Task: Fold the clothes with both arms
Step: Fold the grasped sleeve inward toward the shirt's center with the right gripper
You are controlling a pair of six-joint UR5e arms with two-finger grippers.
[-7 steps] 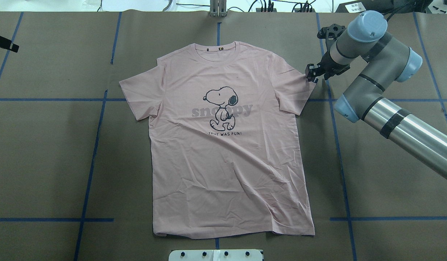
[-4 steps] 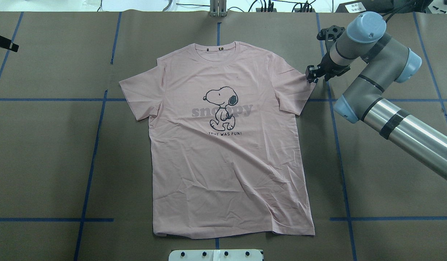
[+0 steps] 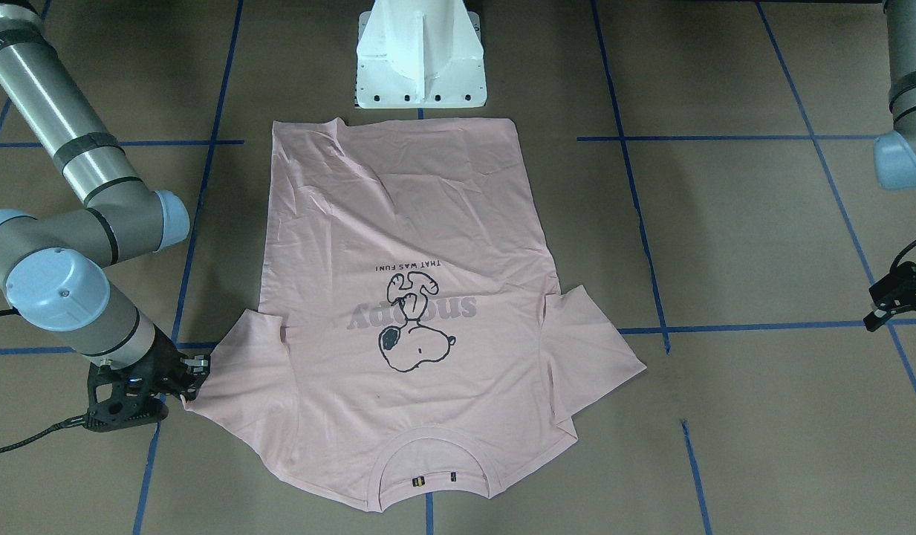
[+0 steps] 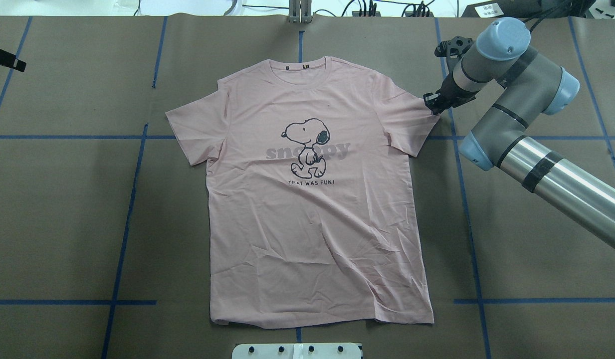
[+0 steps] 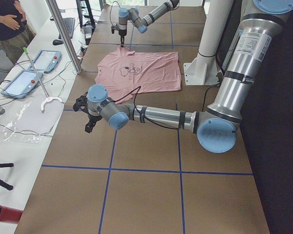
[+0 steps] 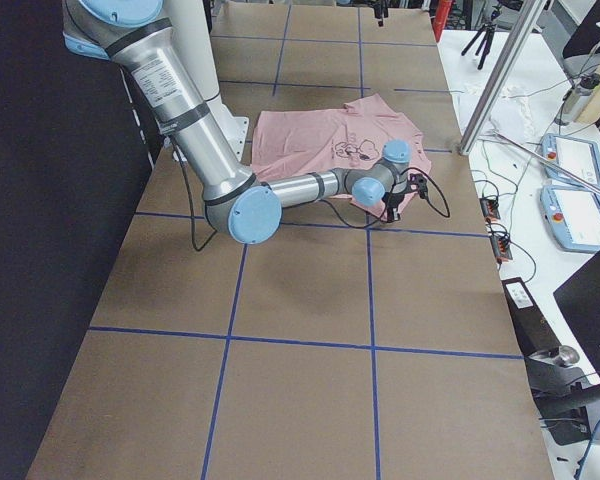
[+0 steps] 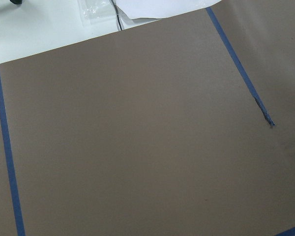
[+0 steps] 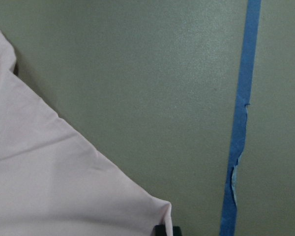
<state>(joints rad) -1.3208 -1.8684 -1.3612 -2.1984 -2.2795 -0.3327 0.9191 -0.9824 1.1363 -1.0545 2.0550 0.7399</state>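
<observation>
Sleeve-grasp step: your right gripper (image 4: pixel 433 103) pinches the T-shirt (image 4: pixel 312 214) by its sleeve tip (left gripper (image 3: pixel 900 297) hangs well apart, closure unclear); next, judge a lift and inward fold.

T-shirt (image 4: pixel 312 224) flat on the table (image 4: pixel 63 199), print side up, neck toward the far edge, hem toward my pedestal base (image 3: pixel 420 59), which stands just behind the middle of the hem. My right gripper (image 4: pixel 433 103) is at the outer tip of the sleeve on my right, closed on its corner. My left gripper (image 3: pixel 892 297) hangs near the table's far edge, well apart from the other sleeve. Tape lines (image 4: pixel 132 199) cross the table beside and beneath the T-shirt.
</observation>
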